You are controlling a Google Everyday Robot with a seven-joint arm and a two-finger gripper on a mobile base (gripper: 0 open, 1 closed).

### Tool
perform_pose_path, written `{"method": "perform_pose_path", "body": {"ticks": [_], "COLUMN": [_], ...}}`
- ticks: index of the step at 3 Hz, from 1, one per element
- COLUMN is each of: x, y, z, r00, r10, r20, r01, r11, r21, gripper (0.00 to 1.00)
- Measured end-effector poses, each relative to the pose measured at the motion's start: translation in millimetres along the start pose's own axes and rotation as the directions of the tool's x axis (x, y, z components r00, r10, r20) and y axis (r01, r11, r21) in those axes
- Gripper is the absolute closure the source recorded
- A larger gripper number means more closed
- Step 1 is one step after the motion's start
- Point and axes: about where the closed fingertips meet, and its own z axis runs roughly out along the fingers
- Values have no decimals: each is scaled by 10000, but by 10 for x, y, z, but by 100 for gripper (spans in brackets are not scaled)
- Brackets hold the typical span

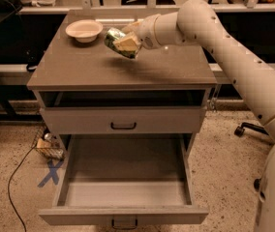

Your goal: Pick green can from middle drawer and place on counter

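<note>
The robot's thick white arm [234, 57] reaches in from the right, bent leftward over the glossy grey-brown cabinet counter [79, 69]. Below, the wide grey-beige middle drawer [123, 178] stands pulled out above a speckled floor [224, 149]. A shallow white bowl [84, 30] sits at the counter's back left. Near it, the two-finger gripper [125, 45] is opening around the small green can [113, 36], which is tilted over the counter.
</note>
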Motion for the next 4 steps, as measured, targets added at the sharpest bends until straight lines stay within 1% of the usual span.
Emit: {"method": "perform_pose_path", "body": {"ticks": [1,2,3,4], "x": [67,100,13,60], "y": [18,19,-63,-151], "z": [21,19,-241,-712], "r00": [9996,9990,9939,9879], "r10": [264,416,516,427], "r20": [83,180,974,1489], "r01": [-264,-416,-563,-613], "r11": [9996,9991,9974,9905], "r21": [-32,-19,460,1231], "gripper": [27,4,0,0]}}
